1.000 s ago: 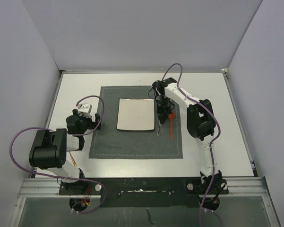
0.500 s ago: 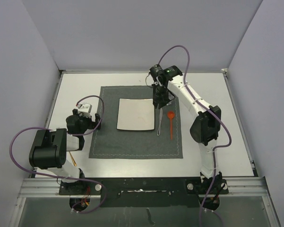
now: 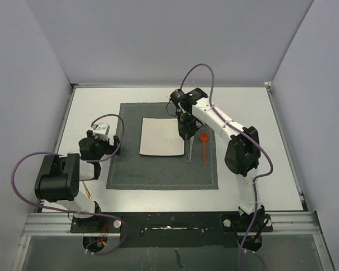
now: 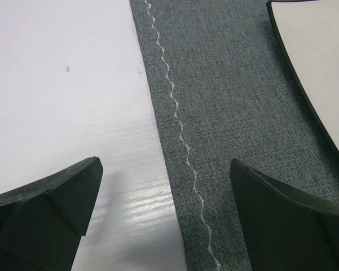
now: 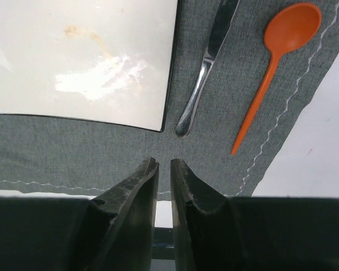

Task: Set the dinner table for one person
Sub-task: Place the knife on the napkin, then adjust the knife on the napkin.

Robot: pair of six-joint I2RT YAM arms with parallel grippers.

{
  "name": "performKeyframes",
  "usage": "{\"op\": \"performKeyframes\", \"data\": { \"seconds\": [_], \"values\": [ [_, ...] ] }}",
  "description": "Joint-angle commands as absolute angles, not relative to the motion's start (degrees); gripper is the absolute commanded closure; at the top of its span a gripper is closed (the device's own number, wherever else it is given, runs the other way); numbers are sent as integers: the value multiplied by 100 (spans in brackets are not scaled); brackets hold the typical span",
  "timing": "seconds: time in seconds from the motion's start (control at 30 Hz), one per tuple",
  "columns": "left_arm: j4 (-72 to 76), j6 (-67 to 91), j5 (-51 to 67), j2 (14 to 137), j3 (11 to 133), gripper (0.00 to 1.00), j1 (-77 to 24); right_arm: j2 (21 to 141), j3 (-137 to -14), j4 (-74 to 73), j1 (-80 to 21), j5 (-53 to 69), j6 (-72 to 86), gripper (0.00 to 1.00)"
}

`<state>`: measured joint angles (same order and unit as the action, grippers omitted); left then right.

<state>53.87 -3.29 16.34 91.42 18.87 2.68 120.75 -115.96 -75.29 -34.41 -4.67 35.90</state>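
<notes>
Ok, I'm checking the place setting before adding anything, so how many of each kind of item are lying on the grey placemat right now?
White plate: 1
Silver knife: 1
Orange spoon: 1
Total on the placemat: 3

left arm [image 3: 59, 178] sits folded back by its base, left gripper [image 4: 163, 186] angled down, jaws spread wide. right arm [image 3: 237, 148] reaches forward and bends left at the elbow. right gripper [image 5: 164, 164] points down, jaws a narrow slit apart, gripping nothing.
</notes>
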Motion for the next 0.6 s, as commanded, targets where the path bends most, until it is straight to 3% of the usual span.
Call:
{"op": "performKeyframes", "data": {
  "seconds": [0.0, 0.13, 0.33, 0.57],
  "values": [
    [5838, -308, 1690, 9192, 1881, 2, 281, 11886, -11116, -7337, -3535, -1074, 3807, 87],
    [5842, -307, 1688, 9193, 1881, 2, 281, 11646, -10321, -6907, -3544, -1171, 4048, 98],
    [5837, -308, 1693, 9193, 1881, 2, 281, 11480, -9382, -6253, -3544, -1227, 4333, 100],
    [5840, -307, 1688, 9188, 1881, 2, 281, 11395, -9228, -5955, -3551, -1224, 4426, 100]
  ]
}}
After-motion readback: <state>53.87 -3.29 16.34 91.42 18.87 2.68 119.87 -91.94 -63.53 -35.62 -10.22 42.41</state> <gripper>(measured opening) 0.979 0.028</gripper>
